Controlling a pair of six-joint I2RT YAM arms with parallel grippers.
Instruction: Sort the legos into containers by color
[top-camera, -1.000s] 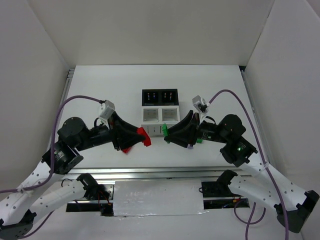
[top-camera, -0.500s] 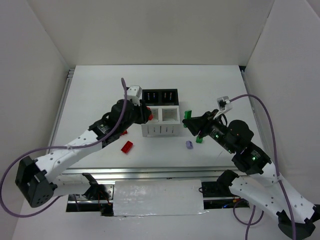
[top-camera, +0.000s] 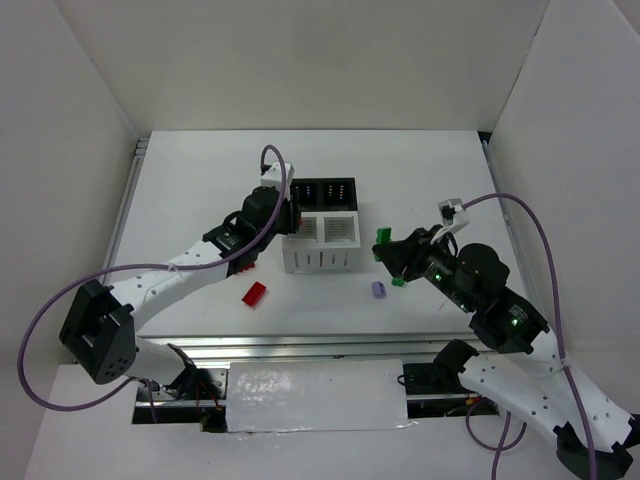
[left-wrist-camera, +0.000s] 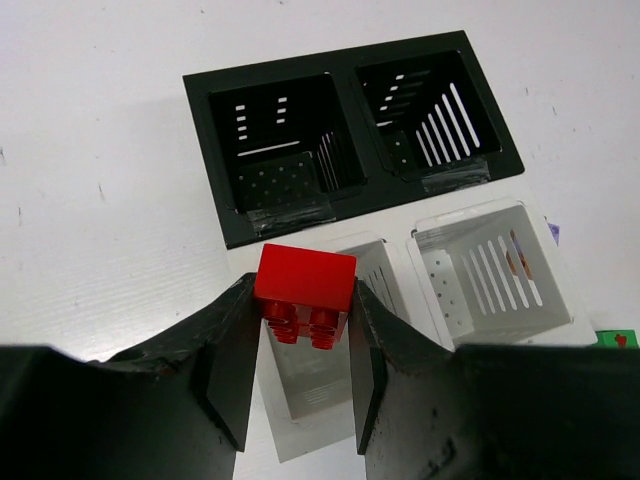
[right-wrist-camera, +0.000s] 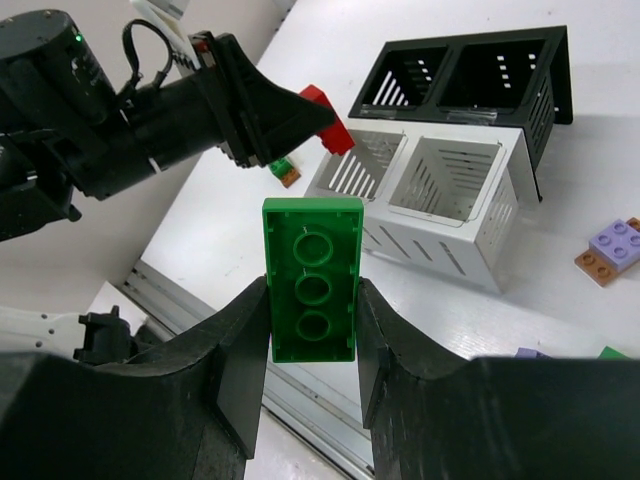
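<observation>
On the left, a red lego (top-camera: 254, 294) is being left loose on the table (top-camera: 190, 180), near the front-left corner of the containers (top-camera: 318, 262) and not yet sorted. A red brick (left-wrist-camera: 305, 275) is being pinched by its sides in the left gripper (left-wrist-camera: 303, 330), the jaws narrow around it. It is being hung above the left edge of the near-left white compartment, just in front of the black pair. Judged from that, a drop is being prepared, with nothing released yet. The two black compartments are being shown empty in the left wrist view. The white ones are partly hidden, but they look empty too. To the right of the containers, a lavender lego (top-camera: 378, 289) and a green lego (top-camera: 398, 281) are being left on the table, close together and apart from the block. Near them a green brick (right-wrist-camera: 312, 250) is being clamped in the right gripper (right-wrist-camera: 312, 300), jaws narrow on its long edges, off to the right of every compartment. By this reckoning the sorting is only being started: two pieces are in hand, at least three are waiting, and none is seen binned.
</observation>
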